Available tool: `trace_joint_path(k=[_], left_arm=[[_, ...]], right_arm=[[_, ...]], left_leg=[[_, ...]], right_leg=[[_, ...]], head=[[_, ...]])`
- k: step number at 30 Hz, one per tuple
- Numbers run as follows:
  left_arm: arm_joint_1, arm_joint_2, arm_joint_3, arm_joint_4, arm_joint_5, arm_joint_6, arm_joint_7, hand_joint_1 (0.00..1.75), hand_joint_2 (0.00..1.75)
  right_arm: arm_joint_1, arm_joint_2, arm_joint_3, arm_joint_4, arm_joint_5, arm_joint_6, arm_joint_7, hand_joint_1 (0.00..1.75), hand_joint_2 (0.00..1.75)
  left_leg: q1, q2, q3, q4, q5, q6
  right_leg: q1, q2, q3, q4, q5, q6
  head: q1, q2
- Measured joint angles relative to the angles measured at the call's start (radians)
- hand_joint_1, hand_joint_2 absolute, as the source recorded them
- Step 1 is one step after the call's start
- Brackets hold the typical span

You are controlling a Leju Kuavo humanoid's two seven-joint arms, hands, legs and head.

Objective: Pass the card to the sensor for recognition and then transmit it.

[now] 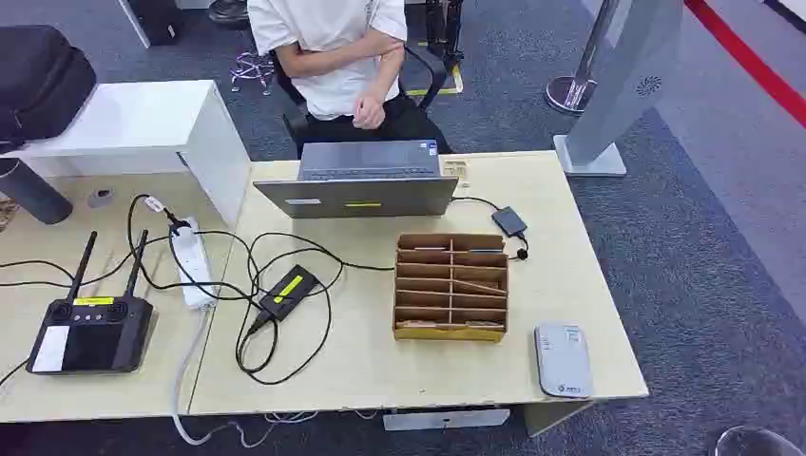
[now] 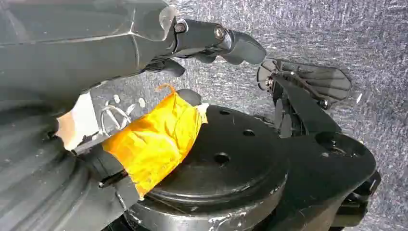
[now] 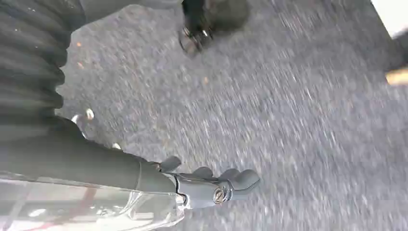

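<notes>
A wooden slotted card box (image 1: 450, 287) stands on the table's right half, with thin cards lying in some of its slots. The grey-white sensor pad (image 1: 563, 359) lies flat near the front right corner, just right of the box. My left hand (image 2: 207, 38) hangs over grey carpet with its fingers stretched out and nothing in them; a part beside it is wrapped in yellow tape. My right hand (image 3: 211, 185) also hangs over the carpet, fingers loosely extended and empty; that view is blurred.
A person (image 1: 333, 57) sits behind the table at an open laptop (image 1: 361, 185). A small black box (image 1: 508, 221) on a cable lies right of the laptop. Cables, a power strip (image 1: 193, 263), a black adapter (image 1: 288, 290) and a remote controller cover the left side.
</notes>
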Motion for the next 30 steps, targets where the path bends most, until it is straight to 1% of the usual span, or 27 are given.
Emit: trace_joint_path(k=[3,5,7,9,10,12,14,15,16,17,20,26,30], left_arm=[[0.0,0.0,0.0,0.003,-0.001,-0.008,-0.006,0.0,1.75],[0.0,0.0,0.0,0.008,-0.001,-0.013,-0.009,0.0,1.75],[-0.001,-0.001,0.0,0.011,-0.002,-0.018,-0.011,0.0,1.75],[0.0,0.0,0.0,0.014,-0.009,-0.028,-0.021,0.0,1.75],[0.0,0.0,0.0,0.014,-0.012,-0.034,-0.023,0.0,1.75],[0.0,0.002,0.0,0.016,-0.015,-0.044,-0.026,0.0,1.75],[0.0,0.003,0.0,0.016,-0.016,-0.05,-0.026,0.0,1.75],[0.0,0.002,0.0,0.016,-0.018,-0.05,-0.026,0.0,1.75],[0.0,0.003,0.0,0.016,-0.018,-0.049,-0.026,0.0,1.75],[0.0,0.002,0.0,0.016,-0.02,-0.049,-0.023,0.0,1.75],[-0.001,0.002,0.0,0.016,-0.022,-0.047,-0.019,0.0,1.75],[-0.004,0.002,0.0,0.016,-0.032,-0.046,-0.011,0.0,1.75],[-0.008,0.003,0.0,0.016,-0.042,-0.042,-0.003,0.0,1.75]], right_arm=[[0.0,-0.042,-0.026,-0.002,-0.016,-0.013,-0.016,0.0,1.75],[0.001,-0.072,-0.049,-0.003,-0.033,-0.016,-0.04,0.0,1.75],[0.003,-0.115,-0.077,-0.009,-0.047,-0.018,-0.068,0.0,1.75],[0.004,-0.168,-0.11,-0.015,-0.057,-0.018,-0.098,0.0,1.75],[0.005,-0.186,-0.123,-0.018,-0.061,-0.018,-0.107,0.0,1.75],[0.005,-0.254,-0.158,-0.027,-0.066,-0.005,-0.114,0.0,1.75],[0.006,-0.309,-0.189,-0.035,-0.069,0.004,-0.118,0.0,1.75],[0.006,-0.341,-0.207,-0.041,-0.068,0.013,-0.12,0.0,1.75],[0.005,-0.359,-0.221,-0.044,-0.068,0.026,-0.119,0.0,1.75],[0.004,-0.395,-0.241,-0.052,-0.069,0.045,-0.118,0.0,1.75],[0.0,-0.462,-0.298,-0.068,-0.062,0.079,-0.108,0.0,1.75],[-0.021,-0.582,-0.41,-0.108,-0.068,0.164,-0.11,0.0,1.75],[-0.053,-0.644,-0.471,-0.135,-0.069,0.197,-0.104,0.0,1.75]], left_leg=[[0.0,0.0,0.0,0.0,0.0,0.0],[0.0,0.0,0.0,0.0,0.0,0.0],[-0.001,0.0,0.0,0.0,0.0,0.0],[-0.002,0.0,0.0,0.0,0.0,0.001],[-0.002,0.0,0.0,0.0,0.0,0.001],[-0.003,0.0,0.0,0.001,-0.001,0.002],[-0.005,0.0,0.0,0.001,-0.001,0.005],[-0.006,0.0,0.0,0.001,-0.001,0.005],[-0.006,0.0,0.0,0.001,-0.001,0.005],[-0.006,0.0,0.0,0.001,-0.001,0.006],[-0.007,0.0,0.0,0.001,-0.001,0.006],[-0.009,0.0,0.0,0.001,0.0,0.009],[-0.009,0.0,0.0,0.001,0.0,0.009]], right_leg=[[0.0,0.0,0.0,0.0,0.0,0.0],[0.0,0.0,0.0,0.0,0.0,0.0],[-0.001,0.0,0.0,0.0,0.0,0.0],[-0.002,0.0,0.0,0.0,0.0,0.0],[-0.002,0.0,0.0,0.0,0.0,0.002],[-0.003,0.0,0.0,0.0,0.0,0.002],[-0.005,0.0,-0.001,0.0,0.0,0.003],[-0.005,0.0,0.0,0.0,0.0,0.003],[-0.005,0.0,0.0,0.0,0.0,0.003],[-0.006,0.0,-0.001,0.0,0.0,0.003],[-0.007,0.0,0.0,0.0,0.0,0.005],[-0.008,0.0,0.0,0.0,0.001,0.006],[-0.009,0.0,0.0,0.0,0.001,0.006]], head=[[0.0,0.0],[0.0,0.0],[-0.002,0.0],[-0.001,0.0],[-0.001,0.0],[-0.002,0.0],[-0.002,0.0],[-0.002,0.0],[-0.001,0.0],[-0.002,0.0],[-0.003,0.0],[-0.005,0.0],[-0.004,0.0]])
